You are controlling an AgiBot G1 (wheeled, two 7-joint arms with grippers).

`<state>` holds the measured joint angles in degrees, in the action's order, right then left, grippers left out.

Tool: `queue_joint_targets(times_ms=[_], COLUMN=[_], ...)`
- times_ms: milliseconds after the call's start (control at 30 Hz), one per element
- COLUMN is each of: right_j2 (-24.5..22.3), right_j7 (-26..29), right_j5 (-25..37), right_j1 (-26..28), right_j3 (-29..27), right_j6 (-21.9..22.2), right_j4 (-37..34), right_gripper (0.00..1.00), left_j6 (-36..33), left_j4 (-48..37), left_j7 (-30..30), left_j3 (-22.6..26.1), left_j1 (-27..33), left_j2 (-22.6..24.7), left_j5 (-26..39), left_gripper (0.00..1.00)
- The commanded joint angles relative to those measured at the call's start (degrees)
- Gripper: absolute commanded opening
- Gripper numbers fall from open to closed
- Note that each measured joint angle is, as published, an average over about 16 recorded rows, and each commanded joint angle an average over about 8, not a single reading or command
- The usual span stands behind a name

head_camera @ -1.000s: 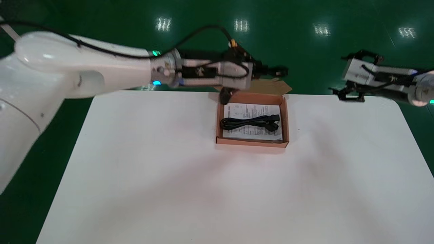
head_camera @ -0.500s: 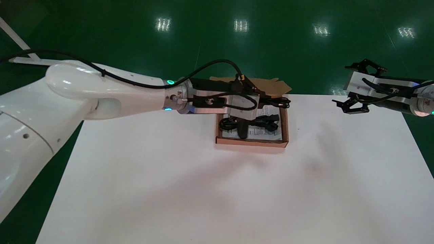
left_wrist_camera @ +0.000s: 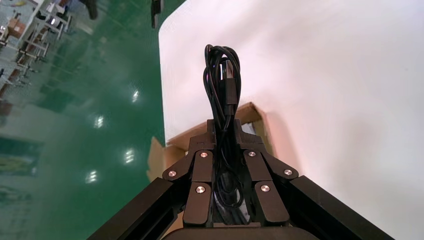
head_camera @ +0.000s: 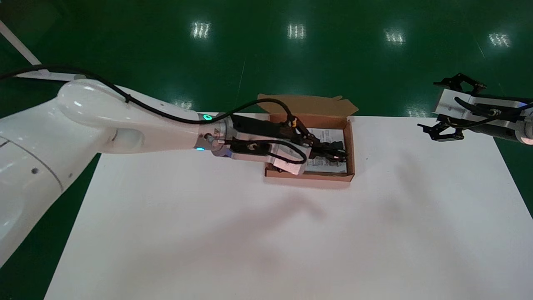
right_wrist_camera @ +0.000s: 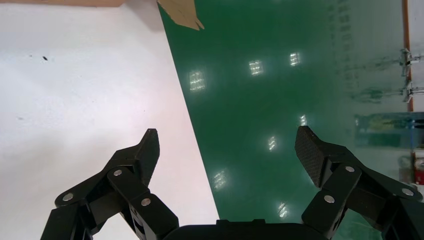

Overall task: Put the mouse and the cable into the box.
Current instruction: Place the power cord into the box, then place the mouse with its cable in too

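A black coiled cable (left_wrist_camera: pixel 222 75) sits lengthwise between the fingers of my left gripper (left_wrist_camera: pixel 225 127), which is shut on it; its plug end pokes out past the fingertips. In the head view, the left gripper (head_camera: pixel 335 153) reaches from the left over the brown cardboard box (head_camera: pixel 350 146), well above the printed sheet (head_camera: pixel 329 135) lining it. The arm hides most of the cable (head_camera: pixel 336 146). The mouse shows partly, hanging by its cable from my left gripper. My right gripper (head_camera: pixel 429 106) hangs open and empty at the table's far right edge, also seen in its own wrist view (right_wrist_camera: pixel 227 137).
The box stands at the back middle of the white table (head_camera: pixel 266 233), its lid flap (head_camera: pixel 308 104) folded back over the far edge. Green floor (right_wrist_camera: pixel 260 100) surrounds the table. A corner of the box (left_wrist_camera: pixel 252 112) shows behind the left fingers.
The left arm has swung down from above the box's back edge to over the box, and its fingers now enclose the cable. The right gripper has drifted slightly right.
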<state>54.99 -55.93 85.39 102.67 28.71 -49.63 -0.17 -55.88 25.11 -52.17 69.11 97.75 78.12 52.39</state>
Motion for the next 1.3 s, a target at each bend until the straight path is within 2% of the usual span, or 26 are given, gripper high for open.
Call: queue_joint_targets(times_ms=[33,267,767,1300], right_j2=[-0.12,-0.93,-2.71,-3.53], right_j7=[0.00,-0.21,-0.66,-0.62], right_j5=[0.06,0.46,0.85,1.11], right_j1=[0.13,0.18,0.16,-0.21], right_j3=[0.05,0.33,0.60,0.78], right_j6=[-0.04,0.38,0.70,0.09], right_j4=[0.06,0.00,0.00,-0.12], right_gripper=[1.00,1.00,1.00,1.00], left_j6=[-0.48,0.14,13.01,15.42], left_j4=[-0.86,-1.11,-1.77,-0.48], left_j7=[0.41,1.90,-3.06,-3.77], left_j3=[0.14,1.49,5.95,8.95], left_j1=[-0.18,-0.97,3.80,3.93], left_j2=[-0.02,0.09,0.20,0.33], left_j5=[-0.92,-2.96,-0.63,-2.99], left_gripper=[0.00,0.00,0.00,0.00])
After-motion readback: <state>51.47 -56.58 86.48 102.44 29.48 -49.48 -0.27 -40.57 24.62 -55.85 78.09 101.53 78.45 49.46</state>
